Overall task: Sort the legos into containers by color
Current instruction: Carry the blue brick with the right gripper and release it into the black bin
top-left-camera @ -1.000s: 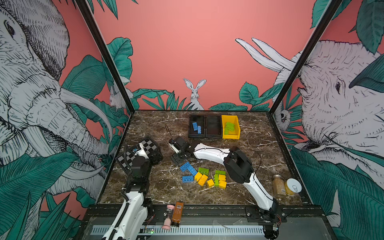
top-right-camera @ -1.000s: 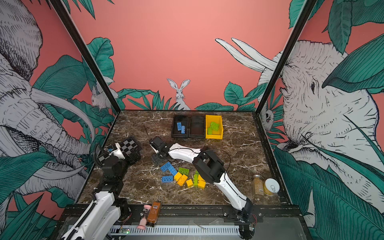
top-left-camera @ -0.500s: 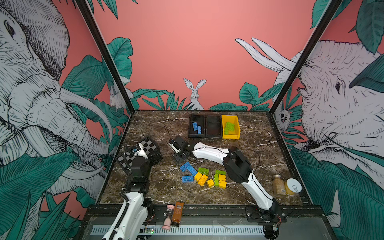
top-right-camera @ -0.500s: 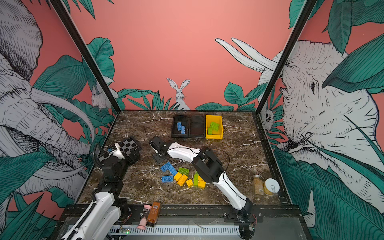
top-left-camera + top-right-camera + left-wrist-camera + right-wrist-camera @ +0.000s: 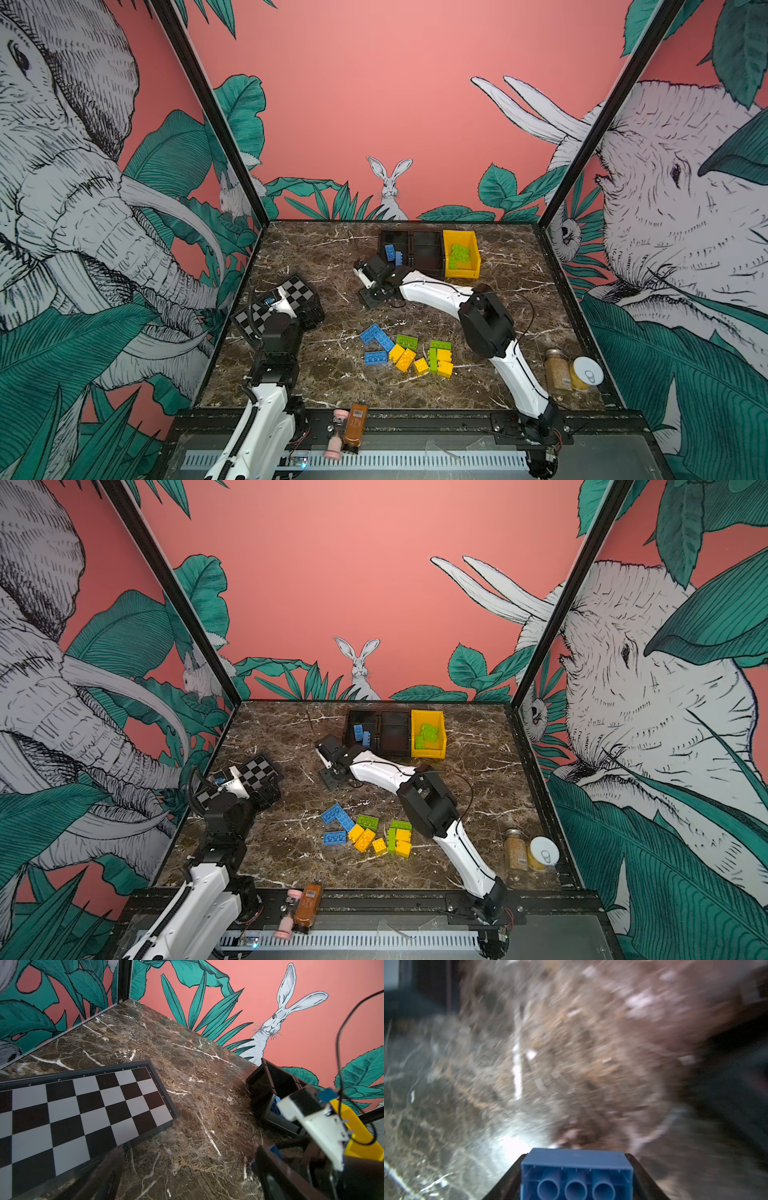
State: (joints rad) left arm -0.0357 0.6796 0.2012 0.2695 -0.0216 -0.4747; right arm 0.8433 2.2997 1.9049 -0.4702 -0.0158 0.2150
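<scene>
Right tool (image 5: pixel 576 1180) clamps a blue lego (image 5: pixel 576 1159); left tool (image 5: pixel 187 1184) gapes open.

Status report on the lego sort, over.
Left gripper open, by the checkerboard. Right gripper shut on a blue brick, beside the black bin with blue bricks. Nothing between them.

Blue lego (image 5: pixel 576 1174) gripped (underside showing); other legos (image 5: pixel 406 359) cluster before containers (image 5: pixel 426 253).
</scene>
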